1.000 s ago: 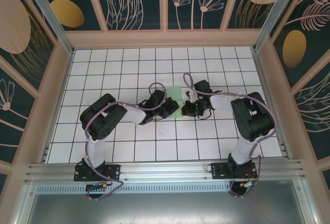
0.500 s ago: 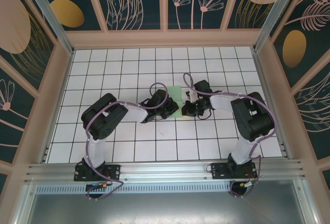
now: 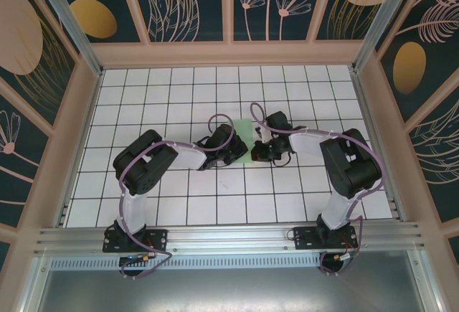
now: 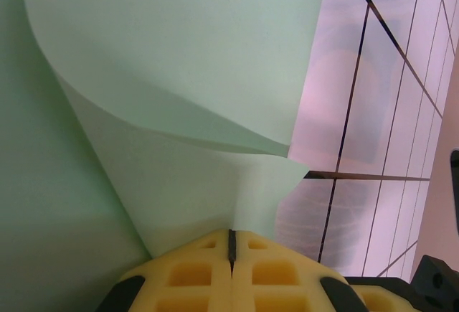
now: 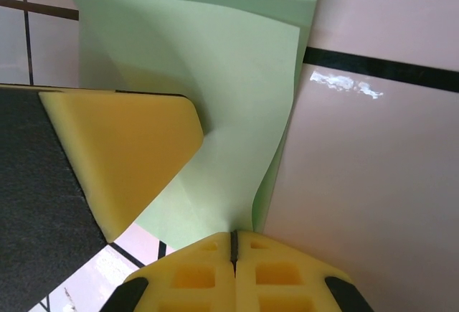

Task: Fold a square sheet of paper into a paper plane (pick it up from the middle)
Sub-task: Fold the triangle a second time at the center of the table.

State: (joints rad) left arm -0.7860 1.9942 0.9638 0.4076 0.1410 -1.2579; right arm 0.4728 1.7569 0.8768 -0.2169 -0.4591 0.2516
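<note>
Left gripper [image 4: 231,244] clamping tight on an edge of the square sheet of paper [image 4: 179,75], right gripper [image 5: 233,244] seemingly pinching another edge likewise, sheet curling up between them, sitting around the middle of the gridded table [image 3: 301,197].

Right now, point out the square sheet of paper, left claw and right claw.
square sheet of paper [image 3: 243,131]: top external view, middle of its visible green patch.
left claw [image 4: 231,244]: left wrist view, the closed seam at its tip.
right claw [image 5: 234,244]: right wrist view, the closed seam at its tip.
</note>
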